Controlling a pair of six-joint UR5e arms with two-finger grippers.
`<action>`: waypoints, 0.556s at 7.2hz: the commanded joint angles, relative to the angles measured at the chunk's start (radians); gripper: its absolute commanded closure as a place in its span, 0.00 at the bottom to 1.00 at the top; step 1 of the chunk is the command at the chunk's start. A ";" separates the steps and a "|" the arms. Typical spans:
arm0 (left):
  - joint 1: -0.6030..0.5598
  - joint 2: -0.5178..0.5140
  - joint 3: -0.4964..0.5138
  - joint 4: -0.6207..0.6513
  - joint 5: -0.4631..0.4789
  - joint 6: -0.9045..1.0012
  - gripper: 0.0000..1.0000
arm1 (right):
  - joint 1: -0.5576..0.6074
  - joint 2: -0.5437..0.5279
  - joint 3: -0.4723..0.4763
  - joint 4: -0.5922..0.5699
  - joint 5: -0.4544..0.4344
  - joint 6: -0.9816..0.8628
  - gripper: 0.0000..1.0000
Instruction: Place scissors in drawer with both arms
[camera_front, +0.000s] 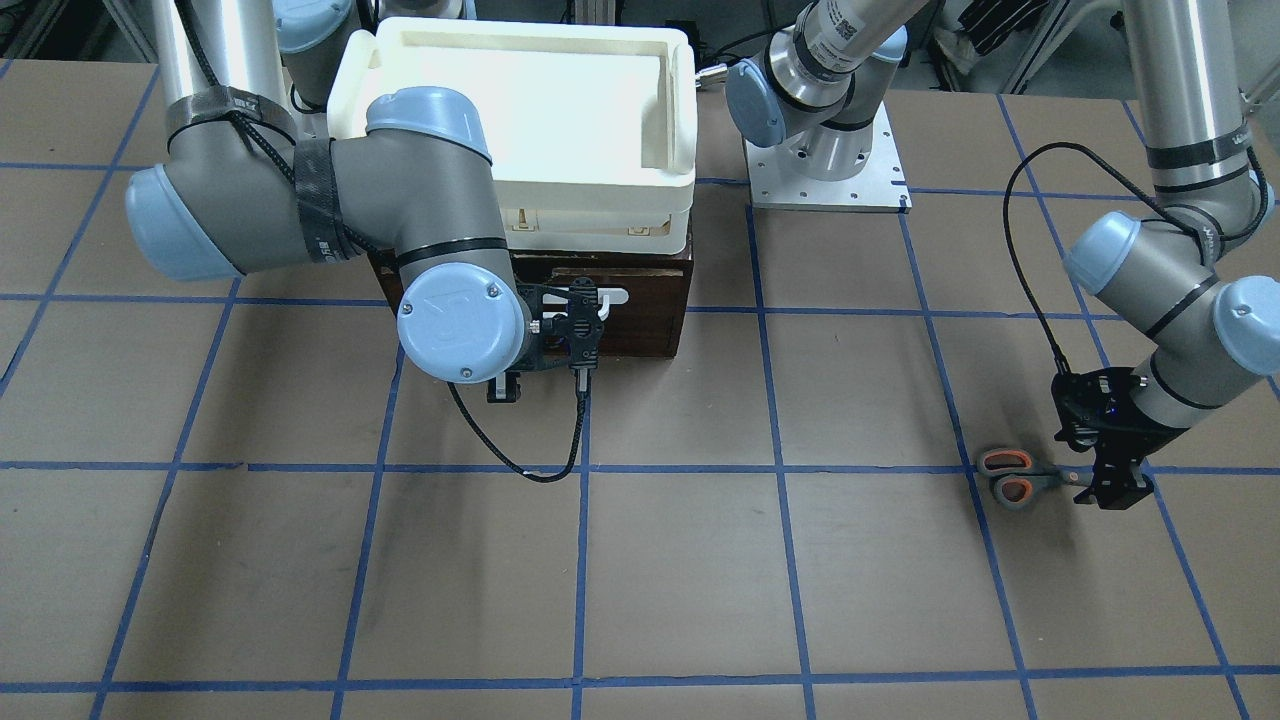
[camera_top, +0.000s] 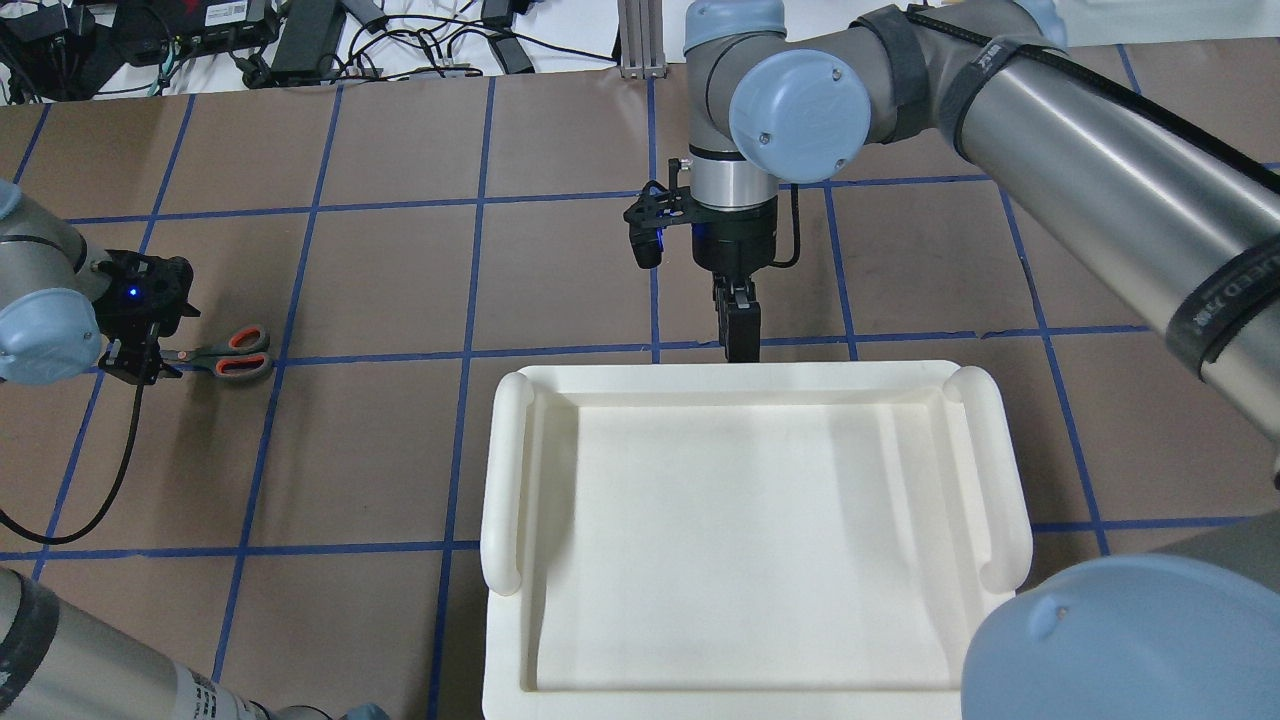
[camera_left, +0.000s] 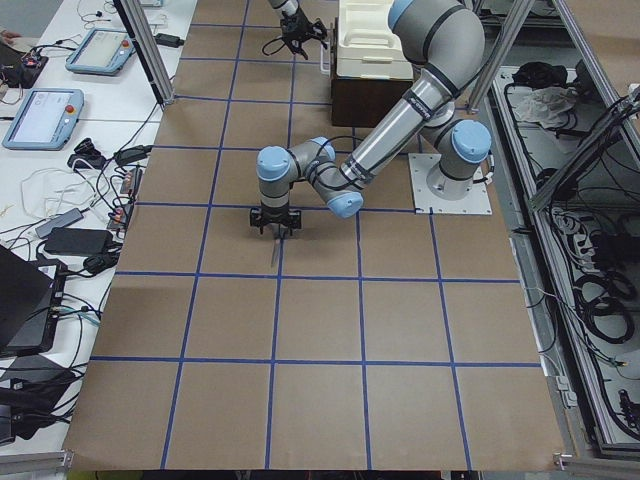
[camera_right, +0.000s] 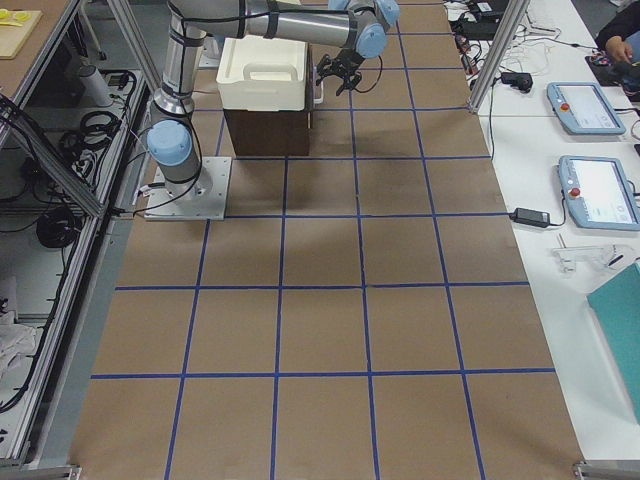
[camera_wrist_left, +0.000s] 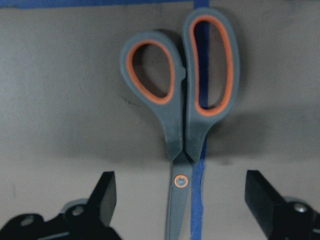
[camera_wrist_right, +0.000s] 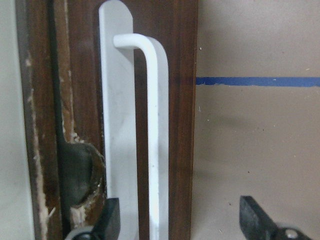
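Jaws open at the scissors (camera_wrist_left: 177, 135) and at the handle (camera_wrist_right: 159, 130) of the drawer (camera_front: 650, 300), nothing gripped yet.

The left gripper (camera_wrist_left: 183, 197) has its jaws spread wide on either side of the blades just past the pivot, holding nothing. The scissors lie flat on the table (camera_front: 700, 560), well apart from the drawer, loops pointing away from the gripper. The right gripper (camera_wrist_right: 181, 215) is equally wide open, its fingers flanking the white handle without pinching it. The drawer under the cream tray (camera_front: 680, 90) looks shut. Both arms appear to be at the grasping step. Next, the left jaws likely need to close on the blades and the right on the handle, then the drawer must be pulled out before the scissors travel over.
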 joint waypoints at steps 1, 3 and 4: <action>0.021 -0.012 -0.003 -0.012 -0.036 0.108 0.12 | 0.000 0.001 0.013 -0.010 -0.011 -0.006 0.15; 0.021 -0.035 -0.001 -0.009 -0.044 0.118 0.15 | 0.000 0.003 0.019 -0.014 -0.011 -0.009 0.15; 0.021 -0.041 -0.001 -0.010 -0.044 0.116 0.17 | 0.000 0.005 0.022 -0.017 -0.009 -0.017 0.15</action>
